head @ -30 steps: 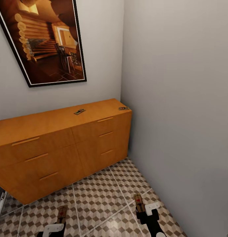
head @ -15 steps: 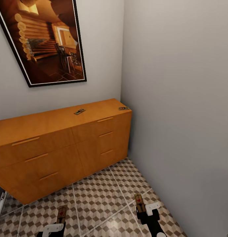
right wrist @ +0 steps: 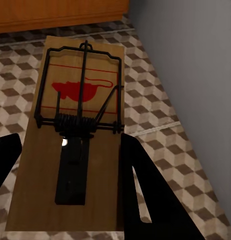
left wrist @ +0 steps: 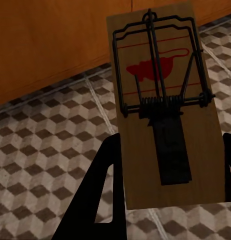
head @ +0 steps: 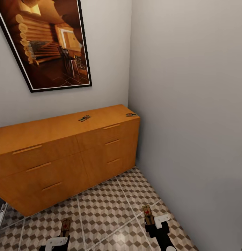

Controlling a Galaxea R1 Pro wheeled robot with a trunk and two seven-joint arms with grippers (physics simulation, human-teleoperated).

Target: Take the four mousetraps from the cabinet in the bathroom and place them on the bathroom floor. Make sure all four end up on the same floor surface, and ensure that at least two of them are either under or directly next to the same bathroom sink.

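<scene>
Two mousetraps (head: 84, 118) (head: 131, 114) lie on the flat top of the orange-brown cabinet (head: 65, 157), one near its middle and one at its right end by the wall. My left gripper (head: 64, 233) is shut on a third mousetrap (left wrist: 163, 105), held flat above the bathroom floor (head: 103, 209) with a black finger (left wrist: 103, 185) along its edge. My right gripper (head: 151, 223) is shut on another mousetrap (right wrist: 75, 135), also above the tiles, close to the right wall. The bathroom sink is out of view.
The cabinet stands against the back wall and fills the corner. A grey wall (head: 190, 122) runs along the right side, close to my right arm. A framed picture (head: 47, 42) hangs above the cabinet. Cube-patterned tiles stretch between me and the cabinet.
</scene>
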